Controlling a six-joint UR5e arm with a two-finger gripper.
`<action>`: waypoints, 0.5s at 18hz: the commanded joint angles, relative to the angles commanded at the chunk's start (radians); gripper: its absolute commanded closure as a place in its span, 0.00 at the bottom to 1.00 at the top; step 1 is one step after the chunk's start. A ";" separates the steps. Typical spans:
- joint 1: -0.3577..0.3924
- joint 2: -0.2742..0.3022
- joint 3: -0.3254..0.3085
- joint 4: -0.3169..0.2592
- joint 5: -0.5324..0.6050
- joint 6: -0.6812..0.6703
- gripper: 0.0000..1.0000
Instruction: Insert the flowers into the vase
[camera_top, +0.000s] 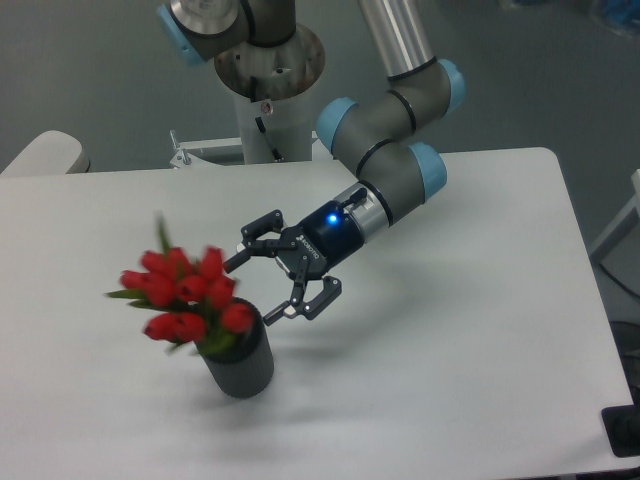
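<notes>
The flowers, a bunch of red tulip buds with green leaves, stand in the vase and lean out to the left, blurred by motion. The dark grey ribbed vase stands on the white table, tilted slightly. My gripper is open just right of the bouquet and above the vase mouth, its fingers spread with nothing between them. The stems are hidden inside the vase.
The white table reaches to a right edge near the frame side. The robot base stands behind the table's far edge. A pale rounded object sits at the far left.
</notes>
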 joint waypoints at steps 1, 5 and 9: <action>0.003 0.002 0.002 0.000 0.000 0.000 0.00; 0.040 0.014 0.017 0.002 0.035 0.000 0.00; 0.113 0.049 0.049 0.000 0.150 0.003 0.00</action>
